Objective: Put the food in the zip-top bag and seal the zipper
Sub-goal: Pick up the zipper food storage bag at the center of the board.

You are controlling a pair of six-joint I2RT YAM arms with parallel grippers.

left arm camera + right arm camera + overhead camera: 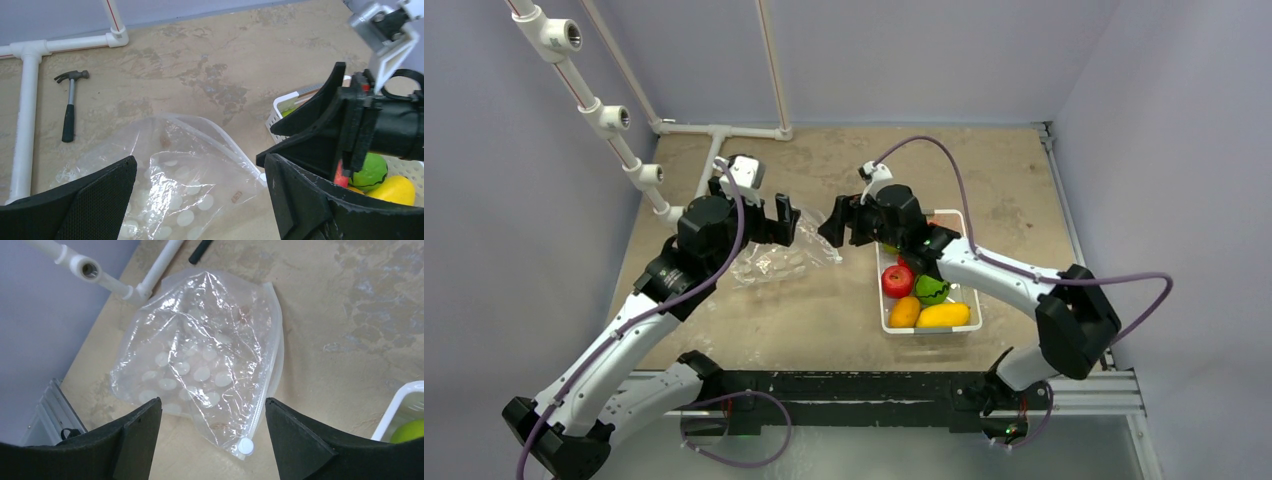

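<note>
Clear plastic dotted white, the bag lies flat and crumpled on the table, just left of the basket. From above it stretches left to right, with its zipper edge turned toward the basket. My left gripper and right gripper hang over it facing each other, both with fingers wide apart and nothing between them. The food sits in the basket: red, green, orange and yellow pieces.

My right wrist view shows the zipper running straight down to a white slider. My left wrist view shows a hammer beyond the bag, beside a white pipe; the top view does not show it. The table is tan and mottled, and the walls are pale lilac-grey.
</note>
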